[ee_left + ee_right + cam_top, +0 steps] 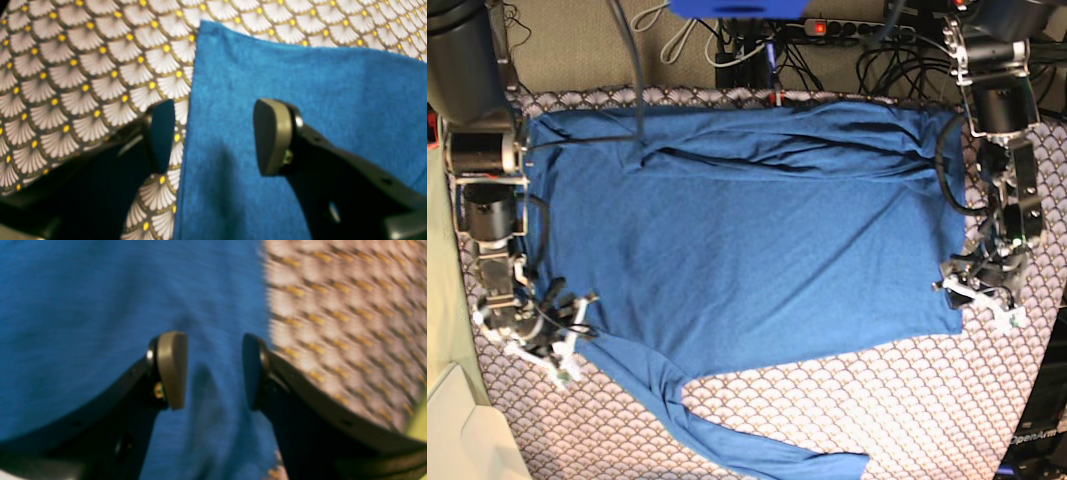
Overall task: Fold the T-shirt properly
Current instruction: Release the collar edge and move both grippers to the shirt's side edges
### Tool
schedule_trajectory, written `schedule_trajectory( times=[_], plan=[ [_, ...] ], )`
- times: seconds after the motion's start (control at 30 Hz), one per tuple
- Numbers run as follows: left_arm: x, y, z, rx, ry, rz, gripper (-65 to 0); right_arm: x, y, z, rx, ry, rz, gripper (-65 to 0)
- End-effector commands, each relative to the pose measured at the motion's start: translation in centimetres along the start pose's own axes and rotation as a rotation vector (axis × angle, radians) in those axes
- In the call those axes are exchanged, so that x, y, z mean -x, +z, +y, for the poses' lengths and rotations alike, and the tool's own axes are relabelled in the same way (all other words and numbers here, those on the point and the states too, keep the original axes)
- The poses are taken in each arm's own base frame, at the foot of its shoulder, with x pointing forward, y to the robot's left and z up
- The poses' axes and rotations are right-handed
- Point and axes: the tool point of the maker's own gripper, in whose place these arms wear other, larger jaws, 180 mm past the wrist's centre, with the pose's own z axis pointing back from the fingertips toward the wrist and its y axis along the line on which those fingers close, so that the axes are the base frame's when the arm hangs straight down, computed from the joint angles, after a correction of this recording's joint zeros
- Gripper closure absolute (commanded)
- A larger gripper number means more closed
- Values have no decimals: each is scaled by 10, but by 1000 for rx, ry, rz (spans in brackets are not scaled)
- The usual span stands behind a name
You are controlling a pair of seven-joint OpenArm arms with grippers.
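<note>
The blue T-shirt [757,260] lies spread flat on the patterned tablecloth [897,400], with one long sleeve [757,452] trailing toward the front edge. My left gripper [217,136] is open above the shirt's [300,83] side edge, one finger over cloth, the other over fabric. In the base view it [977,295] hangs at the shirt's right edge. My right gripper [211,371] is open just above the blue fabric [83,323] near its edge, in a blurred picture. In the base view it [575,335] sits at the shirt's lower left corner. Neither holds anything.
The scallop-patterned cloth [83,73] covers the whole table. Cables and a power strip [827,30] run along the back. A pale surface [457,430] borders the front left corner. Both arms reach in from the table's back corners.
</note>
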Motion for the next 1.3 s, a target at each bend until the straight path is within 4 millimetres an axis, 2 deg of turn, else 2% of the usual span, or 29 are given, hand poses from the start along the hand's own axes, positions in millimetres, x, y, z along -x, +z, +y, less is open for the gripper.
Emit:
schedule_trajectory(
  times=[0.0, 0.07, 0.13, 0.2, 0.43, 0.87, 1.03, 1.17, 1.27],
  plan=[
    [-28, 3, 0, 4, -5, -73, -371, -31, 7, -20, 52, -3, -84, -278],
    [-28, 3, -1, 7, -1, -73, -371, -28, 11, -35, 114, -23, -86, -278],
    [-30, 3, -1, 9, -3, -78, -371, -25, 11, -39, 135, -32, -90, -277],
    [-29, 3, -1, 7, -4, -76, -371, -22, 9, -38, 133, -38, -99, -277],
    [-28, 3, 0, 6, -6, -74, -371, 8, -2, -32, 121, -101, -83, -277],
    [-29, 3, 1, 4, -2, -76, -371, 9, -4, -30, 119, -106, -97, -277],
    [-30, 3, 2, -2, 0, -78, -371, 13, -2, -41, 190, -120, -90, -277],
    [-39, 2, 2, -3, 4, -91, -371, 24, -6, -32, 176, -118, -71, -277],
    [-29, -7, 10, -18, 24, -67, -371, 31, -7, -27, 169, -119, -58, -271]
  ],
)
